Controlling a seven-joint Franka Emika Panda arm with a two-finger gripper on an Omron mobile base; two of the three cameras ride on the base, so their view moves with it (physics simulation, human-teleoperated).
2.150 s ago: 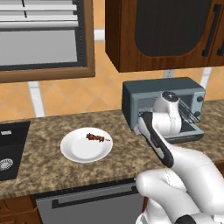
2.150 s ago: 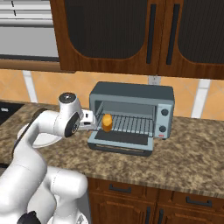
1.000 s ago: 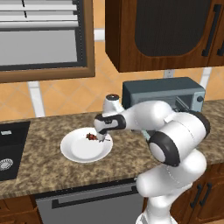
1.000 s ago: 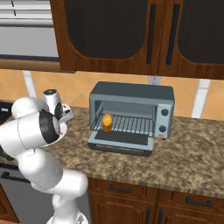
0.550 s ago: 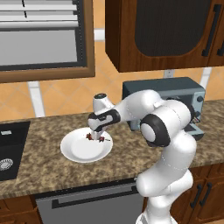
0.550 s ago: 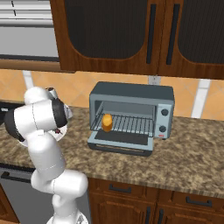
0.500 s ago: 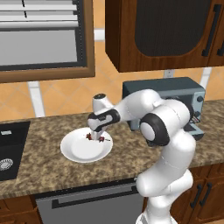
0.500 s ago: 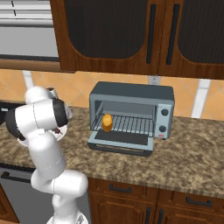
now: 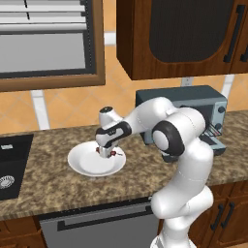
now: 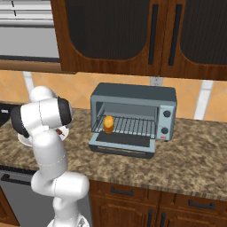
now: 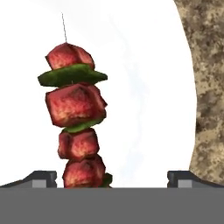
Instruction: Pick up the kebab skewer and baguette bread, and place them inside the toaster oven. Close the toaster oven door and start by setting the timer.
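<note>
Hand view shows the kebab skewer (image 11: 75, 127) lying on the white plate (image 11: 148, 87), its lower chunks between my two dark tips but nearer to one. My claw (image 9: 106, 151) is spread wide and has come down over the plate from the toaster oven (image 10: 133, 117), where the baguette bread (image 10: 108, 124) already sits on the rack. Granite tabletop (image 9: 53, 181) carries the plate. Next I judge a close on the skewer.
</note>
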